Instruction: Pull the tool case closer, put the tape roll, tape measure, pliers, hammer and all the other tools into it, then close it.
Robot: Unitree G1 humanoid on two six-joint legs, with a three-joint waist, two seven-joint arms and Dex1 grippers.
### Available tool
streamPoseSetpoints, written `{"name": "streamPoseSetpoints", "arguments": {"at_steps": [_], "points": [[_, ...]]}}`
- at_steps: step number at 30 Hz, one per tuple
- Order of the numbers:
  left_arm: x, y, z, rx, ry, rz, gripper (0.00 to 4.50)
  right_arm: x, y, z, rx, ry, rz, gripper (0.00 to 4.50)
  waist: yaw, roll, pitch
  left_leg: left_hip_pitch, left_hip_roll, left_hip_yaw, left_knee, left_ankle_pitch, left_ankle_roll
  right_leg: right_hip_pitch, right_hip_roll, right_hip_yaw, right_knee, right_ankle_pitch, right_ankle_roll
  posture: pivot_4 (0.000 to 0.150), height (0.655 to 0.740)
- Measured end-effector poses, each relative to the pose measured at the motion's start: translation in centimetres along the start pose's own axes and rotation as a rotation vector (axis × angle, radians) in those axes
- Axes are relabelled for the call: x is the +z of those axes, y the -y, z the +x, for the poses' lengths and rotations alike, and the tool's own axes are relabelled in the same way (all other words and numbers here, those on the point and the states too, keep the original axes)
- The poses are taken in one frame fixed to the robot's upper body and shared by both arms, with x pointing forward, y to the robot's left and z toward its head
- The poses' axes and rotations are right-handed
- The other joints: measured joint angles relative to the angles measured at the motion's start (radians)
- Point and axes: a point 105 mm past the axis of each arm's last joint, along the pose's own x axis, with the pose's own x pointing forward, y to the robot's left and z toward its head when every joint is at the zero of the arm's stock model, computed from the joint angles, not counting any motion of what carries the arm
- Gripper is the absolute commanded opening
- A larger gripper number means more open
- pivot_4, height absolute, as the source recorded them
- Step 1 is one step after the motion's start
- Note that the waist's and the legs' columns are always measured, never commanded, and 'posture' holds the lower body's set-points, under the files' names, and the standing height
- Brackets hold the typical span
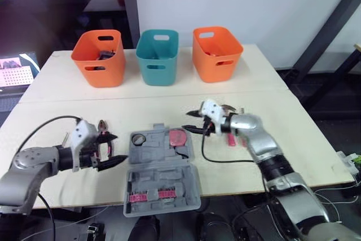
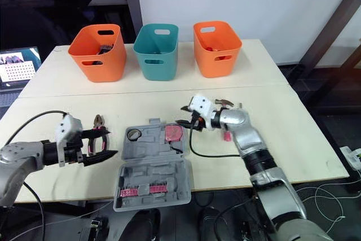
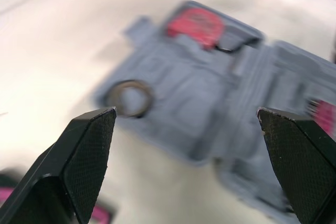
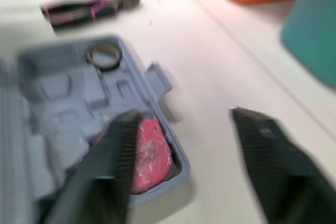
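Observation:
The grey tool case (image 1: 163, 180) lies open at the table's front centre. A tape roll (image 1: 139, 138) and a red tape measure (image 1: 177, 137) sit in its far half. Pink-and-black pliers (image 1: 102, 140) lie on the table just left of the case. My left gripper (image 1: 115, 149) is open beside the pliers, pointing at the case, nothing between its fingers. My right gripper (image 1: 190, 122) is open and empty, hovering just past the case's far right corner, above the tape measure (image 4: 149, 153). A pink-handled hammer (image 1: 231, 139) lies behind the right wrist, mostly hidden.
Three bins stand along the table's far side: orange (image 1: 100, 57), teal (image 1: 158, 56), orange (image 1: 216, 53). A screen (image 1: 17, 69) sits off the table's left. A black cable hangs from the right wrist over the table by the case.

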Motion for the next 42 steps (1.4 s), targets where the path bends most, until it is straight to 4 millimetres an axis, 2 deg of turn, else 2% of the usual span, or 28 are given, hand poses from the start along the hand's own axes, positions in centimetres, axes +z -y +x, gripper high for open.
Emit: {"name": "streamPoseSetpoints", "arguments": {"at_steps": [1, 3, 8, 11, 15, 18, 21, 23, 25, 27, 29, 31, 32, 33, 34, 37, 39, 42], "points": [[-0.2, -0.5, -0.4, 0.027, 0.011, -0.008, 4.5, -0.1, -0.4, -0.9, -0.006, -0.004, 0.021, 4.48, 0.0, 0.0, 0.0, 0.0, 0.0, 0.0, 0.0, 0.0, 0.0, 0.0, 0.0, 0.0, 0.0, 0.0, 0.0, 0.15, 0.74], [-1.0, -1.4, -1.3, 0.087, 0.024, -0.027, 4.5, -0.8, -1.2, -2.9, -0.035, -0.027, 0.062, 4.48, -0.001, 0.0, 0.0, 0.0, 0.0, 0.001, -0.001, 0.0, 0.0, 0.0, 0.0, 0.0, -0.001, 0.0, 0.0, 0.15, 0.74], [-3.7, -4.0, -5.6, 0.313, 0.038, -0.095, 4.5, -2.8, -2.3, -8.4, -0.198, -0.093, 0.164, 4.48, -0.002, 0.0, 0.0, 0.0, 0.001, 0.002, -0.002, 0.0, 0.0, -0.002, -0.001, 0.0, -0.001, -0.002, 0.002, 0.15, 0.74], [-5.2, -4.1, -8.0, 0.439, 0.098, -0.16, 4.5, -3.5, -2.8, -11.2, -0.317, -0.103, 0.146, 4.48, -0.001, -0.001, 0.0, 0.0, 0.001, 0.003, -0.002, -0.001, -0.001, -0.002, -0.003, 0.0, -0.003, -0.002, 0.002, 0.15, 0.74], [-9.6, -3.5, -12.9, 0.644, 0.085, -0.277, 4.5, -5.3, -4.1, -15.9, -0.464, -0.148, 0.186, 4.48, -0.001, -0.002, -0.001, 0.0, 0.001, 0.006, -0.005, -0.001, -0.001, -0.002, -0.003, 0.0, -0.008, -0.002, 0.002, 0.15, 0.74], [-10.6, -3.9, -15.5, 0.76, 0.095, -0.302, 4.5, -5.9, -5.1, -17.6, -0.513, -0.152, 0.235, 4.48, 0.006, -0.003, -0.002, 0.001, 0.002, 0.004, -0.004, -0.002, -0.004, -0.003, -0.003, -0.001, -0.012, -0.002, 0.002, 0.15, 0.74], [-10.3, -4.4, -16.1, 0.79, 0.132, -0.305, 4.5, -5.3, -5.0, -18.1, -0.554, -0.098, 0.264, 4.48, 0.008, 0.001, -0.002, -0.002, 0.008, 0.004, -0.004, -0.003, -0.005, -0.001, -0.006, -0.004, -0.024, -0.002, 0.002, 0.15, 0.74], [-10.1, -4.5, -16.0, 0.788, 0.139, -0.308, 4.5, -5.5, -5.0, -18.5, -0.562, -0.11, 0.261, 4.48, 0.0, 0.015, -0.007, -0.011, 0.021, 0.004, -0.007, -0.004, -0.006, 0.006, 0.001, -0.011, -0.053, 0.008, -0.001, 0.15, 0.74], [-9.6, -4.8, -15.8, 0.784, 0.152, -0.302, 4.5, -5.8, -4.8, -18.7, -0.561, -0.127, 0.259, 4.48, -0.002, 0.009, -0.013, -0.012, 0.019, 0.012, -0.009, -0.003, -0.005, 0.003, -0.01, -0.012, -0.049, 0.01, -0.001, 0.15, 0.74], [-9.4, -4.8, -15.6, 0.782, 0.158, -0.296, 4.5, -5.6, -4.1, -18.4, -0.55, -0.135, 0.251, 4.48, -0.005, 0.007, -0.014, -0.003, 0.018, 0.03, -0.009, -0.003, -0.005, 0.002, -0.018, -0.012, -0.043, 0.01, -0.001, 0.15, 0.74], [-8.9, -4.8, -15.3, 0.775, 0.171, -0.276, 4.5, -4.9, -3.3, -17.8, -0.527, -0.129, 0.246, 4.48, -0.008, 0.006, -0.015, 0.001, 0.016, 0.04, -0.009, -0.003, -0.005, 0.002, -0.021, -0.013, -0.043, 0.01, 0.0, 0.15, 0.74], [-8.5, -4.5, -14.8, 0.766, 0.184, -0.265, 4.5, -4.0, -2.7, -16.3, -0.469, -0.125, 0.218, 4.48, -0.01, 0.003, -0.016, 0.001, 0.017, 0.047, -0.009, -0.003, -0.004, -0.002, -0.022, -0.012, -0.042, 0.014, 0.005, 0.15, 0.74], [-8.5, -4.3, -14.4, 0.76, 0.187, -0.269, 4.5, -3.4, -2.4, -15.5, -0.437, -0.125, 0.2, 4.48, -0.014, 0.003, -0.015, -0.001, 0.013, 0.044, -0.01, -0.003, -0.004, 0.0, -0.027, -0.015, -0.041, 0.019, 0.012, 0.15, 0.74], [-8.3, -4.1, -13.8, 0.747, 0.193, -0.27, 4.5, -2.8, -2.2, -14.9, -0.408, -0.121, 0.181, 4.48, -0.02, 0.002, -0.015, -0.001, 0.004, 0.033, -0.01, -0.003, -0.004, 0.003, -0.039, -0.029, -0.034, 0.019, 0.016, 0.15, 0.74], [-8.1, -3.7, -13.5, 0.742, 0.204, -0.276, 4.5, -2.0, -2.1, -13.9, -0.366, -0.112, 0.156, 4.48, -0.029, 0.003, -0.015, -0.002, -0.004, 0.018, -0.01, -0.003, -0.004, 0.008, -0.045, -0.043, -0.028, 0.011, 0.024, 0.15, 0.74], [-7.8, -2.9, -13.1, 0.753, 0.198, -0.28, 4.5, -0.2, -2.0, -11.7, -0.259, -0.092, 0.1, 4.48, -0.035, 0.004, -0.014, -0.005, -0.023, -0.023, -0.01, -0.002, -0.002, 0.02, -0.059, -0.075, -0.012, -0.01, 0.029, 0.15, 0.74], [-7.5, -2.4, -12.6, 0.768, 0.19, -0.281, 4.5, 1.2, -1.8, -10.3, -0.186, -0.078, 0.075, 4.48, -0.035, 0.005, -0.014, -0.005, -0.034, -0.043, -0.01, -0.001, -0.002, 0.022, -0.063, -0.081, 0.001, -0.022, 0.028, 0.15, 0.74], [-6.9, -1.9, -12.1, 0.813, 0.176, -0.284, 4.5, 2.9, -1.2, -9.1, -0.116, -0.073, 0.066, 4.48, -0.001, 0.006, -0.013, -0.004, -0.03, -0.042, -0.011, -0.001, -0.002, 0.021, -0.058, -0.08, 0.003, -0.023, 0.019, 0.15, 0.74]]}}
